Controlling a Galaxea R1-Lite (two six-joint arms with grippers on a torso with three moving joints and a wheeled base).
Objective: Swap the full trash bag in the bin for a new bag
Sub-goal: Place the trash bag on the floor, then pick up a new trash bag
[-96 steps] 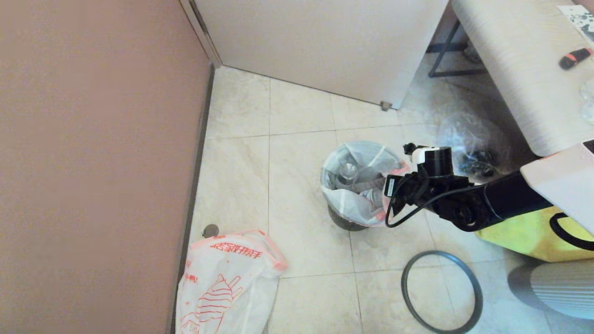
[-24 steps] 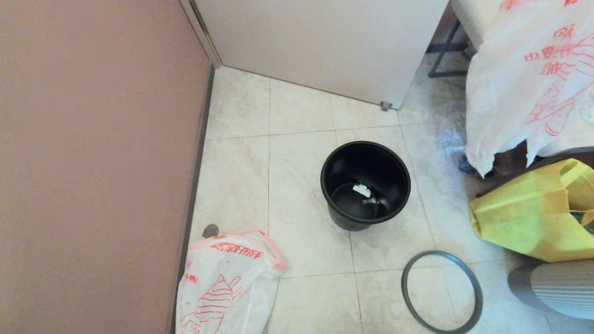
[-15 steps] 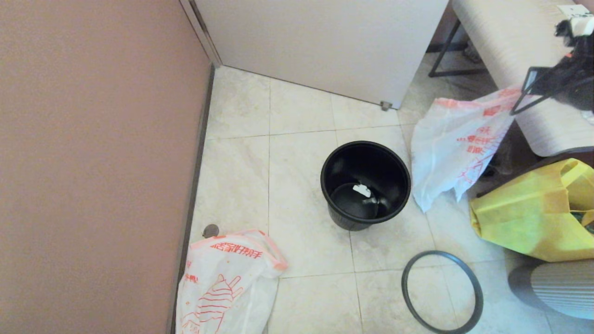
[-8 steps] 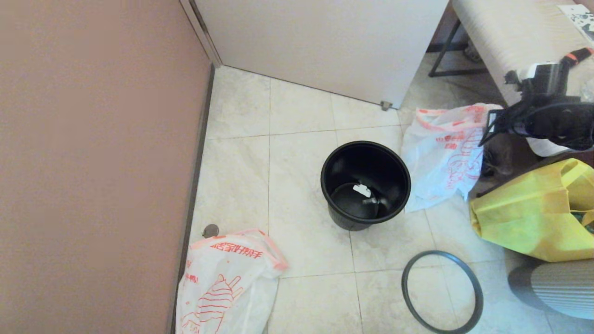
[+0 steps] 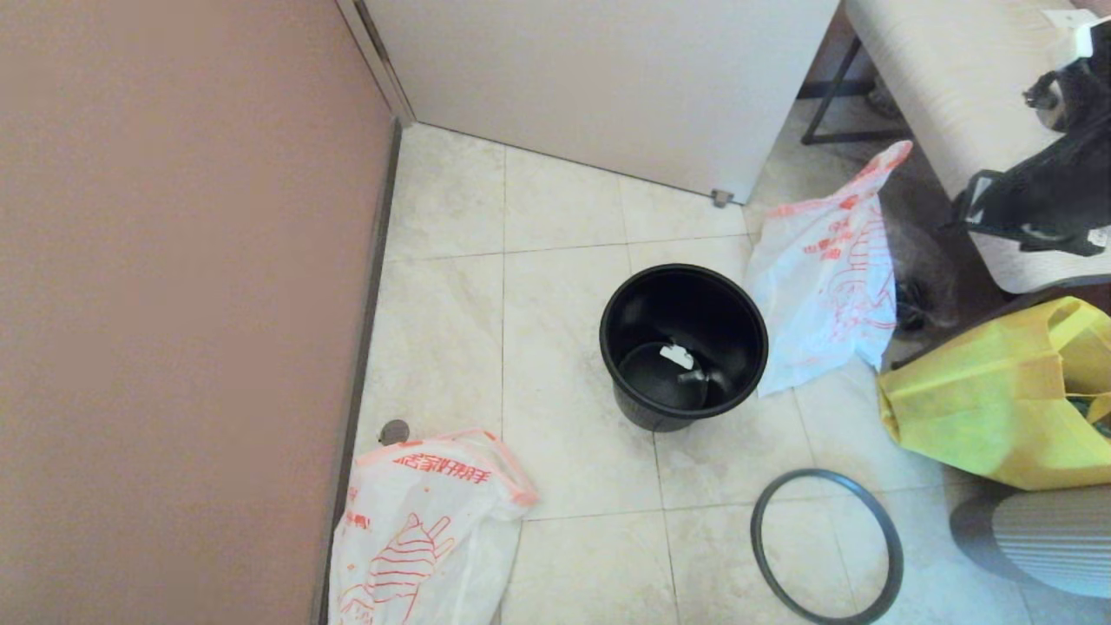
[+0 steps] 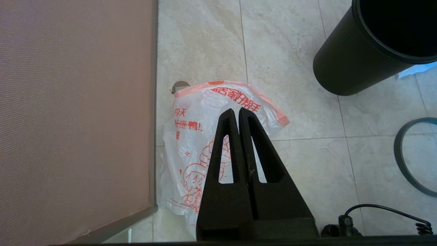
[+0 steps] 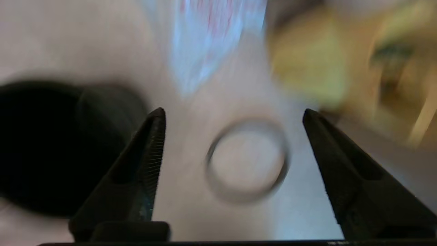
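Note:
The black bin [image 5: 683, 343] [image 6: 358, 58] stands unlined on the tiles, with a small white scrap at its bottom. The full trash bag [image 5: 825, 269] [image 7: 211, 41], white with red-orange print and a pink rim, rests on the floor against the bin's right side. My right gripper [image 7: 234, 111] is open and holds nothing; its arm [image 5: 1041, 191] hangs high over the bench, apart from that bag. The limp new bag [image 5: 417, 529] [image 6: 198, 136] lies by the wall at the near left. My left gripper [image 6: 238, 110] is shut and empty above it.
The dark grey hoop [image 5: 825, 547] [image 6: 406, 157] [image 7: 247, 160] lies flat on the floor near the bin's right front. A big yellow bag [image 5: 998, 399] sits at the right. A pale bench [image 5: 955, 104] and a door [image 5: 608, 78] bound the far side, a brown wall [image 5: 174, 304] the left.
My right gripper has opened and let go of the full trash bag, which dropped to the floor beside the bin. The right arm has since swung up and to the right. The left gripper is unchanged.

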